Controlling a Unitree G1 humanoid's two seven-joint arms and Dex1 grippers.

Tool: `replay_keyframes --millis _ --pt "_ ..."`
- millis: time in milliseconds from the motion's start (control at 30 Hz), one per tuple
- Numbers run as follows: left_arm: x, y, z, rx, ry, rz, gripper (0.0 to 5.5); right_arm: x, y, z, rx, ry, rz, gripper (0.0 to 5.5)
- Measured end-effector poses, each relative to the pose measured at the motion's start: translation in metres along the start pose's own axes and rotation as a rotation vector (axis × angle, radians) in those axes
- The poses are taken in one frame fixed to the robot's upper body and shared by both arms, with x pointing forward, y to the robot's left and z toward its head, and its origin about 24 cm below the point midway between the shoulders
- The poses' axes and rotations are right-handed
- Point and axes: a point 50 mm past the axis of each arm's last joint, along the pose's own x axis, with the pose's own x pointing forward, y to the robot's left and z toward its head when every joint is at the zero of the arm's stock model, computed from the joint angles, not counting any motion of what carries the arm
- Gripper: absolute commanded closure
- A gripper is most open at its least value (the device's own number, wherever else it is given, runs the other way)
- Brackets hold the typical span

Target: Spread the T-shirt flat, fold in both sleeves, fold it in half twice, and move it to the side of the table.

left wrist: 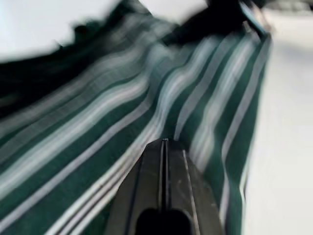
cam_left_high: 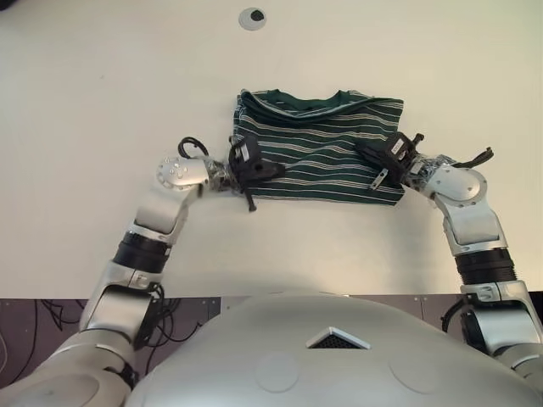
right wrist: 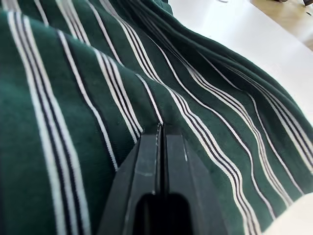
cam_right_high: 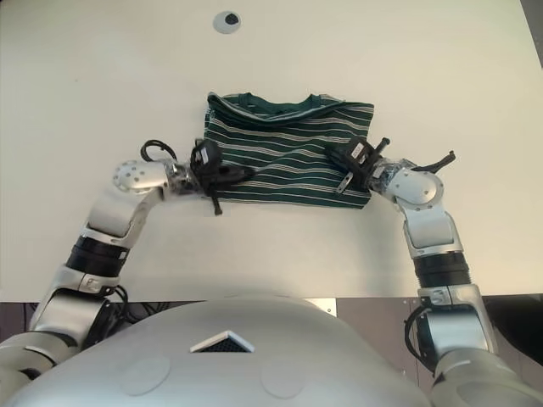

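The T-shirt, dark green with white stripes, lies folded into a wide rectangle on the white table, collar at the far edge. My left gripper sits on the left part of the shirt, well in from the corner, fingers shut, with the striped cloth creasing away from the tip. My right gripper is on the right part, about midway between the near and far edges, its fingers shut too, and the stripes pucker together right at the tip. Both arms come in low from the sides.
A small round grey disc is set in the table near its far edge. Bare tabletop stretches to the left and right of the shirt and between it and the near table edge.
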Motion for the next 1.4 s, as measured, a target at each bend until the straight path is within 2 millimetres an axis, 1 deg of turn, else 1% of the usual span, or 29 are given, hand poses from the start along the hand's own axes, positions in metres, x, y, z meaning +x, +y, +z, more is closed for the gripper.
replay_keyframes --millis 67,133,233,267,300,333,467,533,567,600,700,800,867,900,933,1000,1067,1167,1200,1233,1300,1400 --pt "-0.004 -0.002 -0.001 0.035 0.027 -0.016 5.50 -0.002 0.005 -0.002 -0.056 0.025 0.028 5.47" --pt "-0.011 -0.003 -0.004 0.063 0.057 -0.045 5.50 -0.011 0.011 -0.002 -0.148 0.047 0.088 5.47" --pt "-0.021 -0.004 -0.008 0.087 0.090 -0.070 5.50 -0.027 0.030 0.003 -0.189 0.043 0.216 5.47" --pt "-0.025 -0.004 -0.009 0.097 0.101 -0.080 5.50 -0.030 0.038 0.006 -0.172 0.026 0.256 5.47" --pt "-0.030 -0.004 -0.012 0.104 0.120 -0.093 5.50 -0.035 0.053 0.011 -0.166 -0.003 0.344 5.47" --pt "-0.033 -0.005 -0.013 0.105 0.133 -0.101 5.50 -0.036 0.065 0.015 -0.142 -0.030 0.389 5.47" --pt "-0.041 -0.002 -0.014 0.132 0.134 -0.085 5.50 -0.040 0.091 0.024 -0.052 -0.074 0.511 5.47" --pt "-0.042 0.003 -0.014 0.136 0.129 -0.064 5.50 -0.041 0.097 0.026 -0.022 -0.082 0.534 5.47" --pt "-0.041 0.009 -0.013 0.139 0.124 -0.031 5.50 -0.041 0.099 0.027 -0.005 -0.085 0.545 5.47" --pt "-0.038 0.019 -0.011 0.156 0.109 0.035 5.50 -0.041 0.103 0.029 0.015 -0.094 0.561 5.47" --pt "-0.028 0.036 -0.005 0.198 0.089 0.154 5.50 -0.039 0.108 0.033 0.027 -0.108 0.579 5.47" --pt "-0.013 0.041 0.001 0.262 0.045 0.195 5.50 -0.038 0.111 0.035 0.033 -0.119 0.580 5.47" --pt "-0.009 0.041 0.003 0.310 0.036 0.194 5.50 -0.035 0.113 0.037 0.054 -0.135 0.560 5.47" --pt "-0.009 0.041 0.004 0.322 0.030 0.193 5.50 -0.035 0.112 0.038 0.071 -0.138 0.546 5.47" --pt "-0.010 0.041 0.004 0.328 0.028 0.193 5.50 -0.037 0.106 0.042 0.100 -0.153 0.525 5.47" --pt "-0.016 0.041 0.005 0.346 0.018 0.183 5.50 -0.042 0.089 0.055 0.151 -0.229 0.467 5.47" --pt "-0.028 0.039 0.006 0.378 0.003 0.179 5.50 -0.049 0.068 0.070 0.194 -0.315 0.392 5.47" --pt "-0.039 0.032 0.013 0.399 -0.063 0.156 5.50 -0.051 0.043 0.084 0.232 -0.396 0.277 5.47" --pt "-0.040 0.028 0.015 0.403 -0.084 0.140 5.50 -0.051 0.038 0.085 0.224 -0.395 0.253 5.47" --pt "-0.040 0.024 0.016 0.409 -0.100 0.121 5.50 -0.050 0.034 0.084 0.220 -0.386 0.237 5.47" --pt "-0.042 0.012 0.013 0.418 -0.109 0.055 5.50 -0.047 0.029 0.072 0.203 -0.315 0.189 5.47" --pt "-0.042 -0.006 0.008 0.404 -0.107 -0.033 5.50 -0.042 0.028 0.053 0.172 -0.225 0.160 5.47"
